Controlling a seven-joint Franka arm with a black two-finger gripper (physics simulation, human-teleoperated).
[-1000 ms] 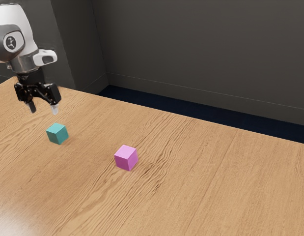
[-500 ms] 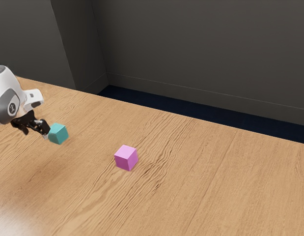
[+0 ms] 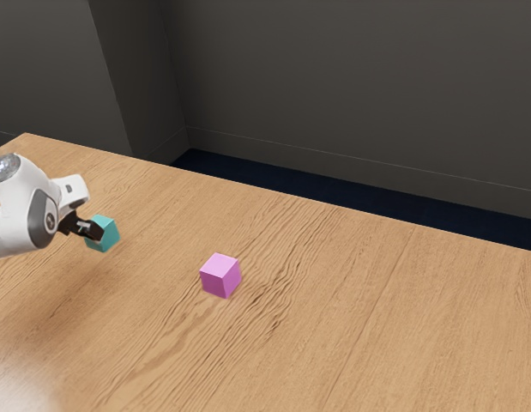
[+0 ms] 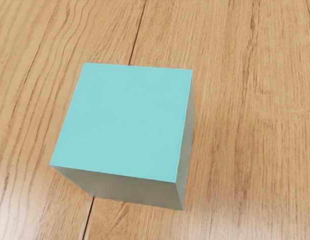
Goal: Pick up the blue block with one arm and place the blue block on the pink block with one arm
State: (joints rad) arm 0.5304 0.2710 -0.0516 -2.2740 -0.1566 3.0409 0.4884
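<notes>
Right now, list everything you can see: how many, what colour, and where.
blue block: one, teal-blue, on the table toward the exterior view's left
pink block: one, pink, on the table to the exterior view's right of the blue block, apart from it
table: one, light wood with grain, under both blocks
wall: dark grey, behind the table
floor: dark blue strip between table and wall
arm: one, white and grey, at the exterior view's left edge
gripper: one, black, at the blue block
</notes>
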